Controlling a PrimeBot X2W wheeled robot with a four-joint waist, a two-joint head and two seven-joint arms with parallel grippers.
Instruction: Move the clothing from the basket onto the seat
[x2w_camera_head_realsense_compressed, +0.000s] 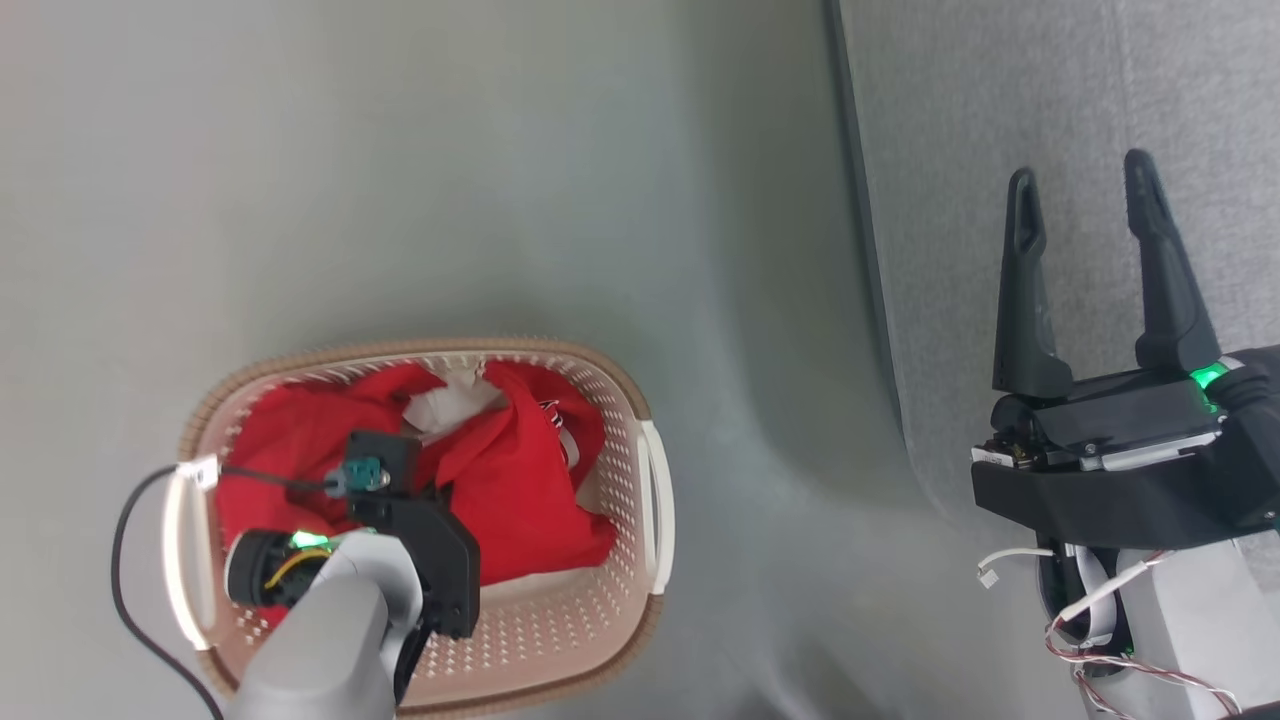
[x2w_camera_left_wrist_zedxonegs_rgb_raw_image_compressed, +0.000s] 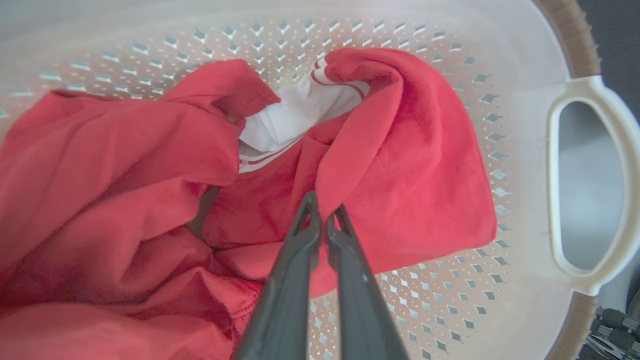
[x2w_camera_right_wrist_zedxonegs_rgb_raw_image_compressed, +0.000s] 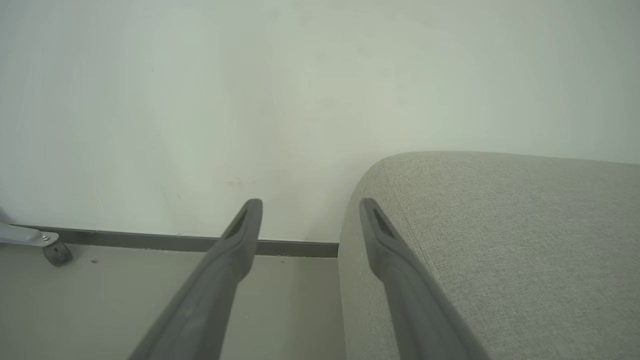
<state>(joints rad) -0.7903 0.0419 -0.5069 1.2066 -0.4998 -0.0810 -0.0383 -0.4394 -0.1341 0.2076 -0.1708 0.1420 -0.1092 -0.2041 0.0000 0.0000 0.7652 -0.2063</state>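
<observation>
The basket (x2w_camera_head_realsense_compressed: 420, 350) stands on the floor at the lower left, holding the red clothing (x2w_camera_head_realsense_compressed: 520, 490). A white-striped piece (x2w_camera_left_wrist_zedxonegs_rgb_raw_image_compressed: 295, 115) shows between two plain red folds (x2w_camera_left_wrist_zedxonegs_rgb_raw_image_compressed: 415, 165), inside the perforated basket wall (x2w_camera_left_wrist_zedxonegs_rgb_raw_image_compressed: 500, 60). My left gripper (x2w_camera_left_wrist_zedxonegs_rgb_raw_image_compressed: 325, 207) reaches down into the basket, shut, with its tips pinching the edge of a red fold. In the head view its fingers are hidden under the wrist. My right gripper (x2w_camera_head_realsense_compressed: 1085, 200) is open and holds nothing, hovering over the left edge of the grey seat (x2w_camera_head_realsense_compressed: 1000, 100). The seat's rounded corner (x2w_camera_right_wrist_zedxonegs_rgb_raw_image_compressed: 525, 225) lies beside the right gripper (x2w_camera_right_wrist_zedxonegs_rgb_raw_image_compressed: 310, 210).
Pale grey-green floor lies between basket and seat. A black cable (x2w_camera_head_realsense_compressed: 125, 560) loops outside the basket's left handle. Loose wires (x2w_camera_head_realsense_compressed: 1100, 640) hang at the right wrist. A wall with a dark baseboard (x2w_camera_right_wrist_zedxonegs_rgb_raw_image_compressed: 175, 242) and a caster (x2w_camera_right_wrist_zedxonegs_rgb_raw_image_compressed: 55, 252) lie beyond the seat.
</observation>
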